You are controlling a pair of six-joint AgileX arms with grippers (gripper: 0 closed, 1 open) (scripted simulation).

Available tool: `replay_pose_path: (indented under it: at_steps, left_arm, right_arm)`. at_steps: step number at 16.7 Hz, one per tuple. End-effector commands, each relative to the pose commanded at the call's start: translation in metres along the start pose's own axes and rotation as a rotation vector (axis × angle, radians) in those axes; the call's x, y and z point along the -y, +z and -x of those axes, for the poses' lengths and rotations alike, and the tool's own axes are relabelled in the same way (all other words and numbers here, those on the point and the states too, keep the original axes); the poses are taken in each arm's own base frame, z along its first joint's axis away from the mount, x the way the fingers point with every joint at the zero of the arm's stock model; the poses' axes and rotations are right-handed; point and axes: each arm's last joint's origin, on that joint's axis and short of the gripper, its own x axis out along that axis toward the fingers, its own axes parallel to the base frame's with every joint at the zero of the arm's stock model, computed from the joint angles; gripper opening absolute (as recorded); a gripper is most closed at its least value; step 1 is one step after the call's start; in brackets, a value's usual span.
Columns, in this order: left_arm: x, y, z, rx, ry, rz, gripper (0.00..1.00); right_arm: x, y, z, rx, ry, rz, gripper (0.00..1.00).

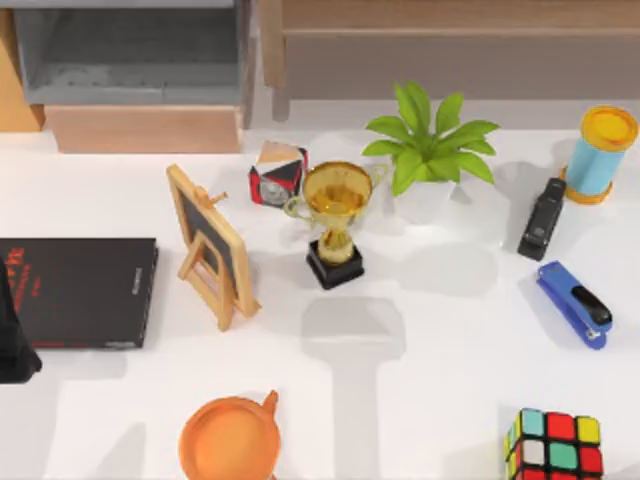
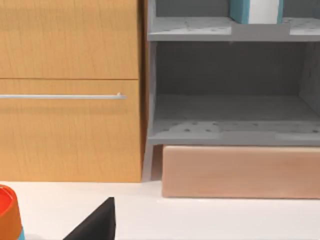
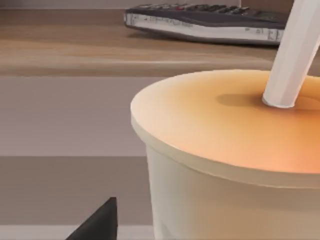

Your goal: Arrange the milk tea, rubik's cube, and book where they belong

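One grey shelf (image 2: 230, 130) bay bare, milk tea (image 3: 235, 165) close before right wrist, rubik's cube (image 1: 555, 446) at five o'clock, jaws' state untellable.

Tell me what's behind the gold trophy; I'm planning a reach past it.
Behind and to the left of the gold trophy sits a small red-black-white angular box, with the potted plant behind to its right. The trophy's cup hides part of the white table behind it.

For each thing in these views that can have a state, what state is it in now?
milk tea: upright, lid on, straw through the lid.
rubik's cube: scrambled.
light-blue book: standing on the grey shelf, upper level.
black book: closed, lying flat.
trophy: upright.
small chalkboard: standing on its easel.
potted plant: upright.
blue stapler: closed.
drawer: shut.
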Motion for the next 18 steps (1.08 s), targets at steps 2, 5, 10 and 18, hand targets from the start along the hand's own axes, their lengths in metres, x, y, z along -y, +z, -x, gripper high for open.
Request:
replay_pose_path:
  at_steps: [2, 5, 10, 18]
  left_arm:
    - [0.0, 0.0, 0.0, 0.0, 0.0, 0.0, 1.0]
    - [0.0, 0.0, 0.0, 0.0, 0.0, 0.0, 1.0]
    - [0.0, 0.0, 0.0, 0.0, 0.0, 0.0, 1.0]
    - [0.0, 0.0, 0.0, 0.0, 0.0, 0.0, 1.0]
  right_arm:
    - [-0.001, -0.001, -0.002, -0.003, 0.003, -0.002, 1.0]
    - [0.0, 0.008, 0.002, -0.004, -0.003, -0.003, 1.0]
    - [0.0, 0.042, 0.014, -0.003, 0.002, -0.002, 1.0]
    - [-0.003, 0.053, 0.014, 0.006, 0.005, -0.001, 1.0]
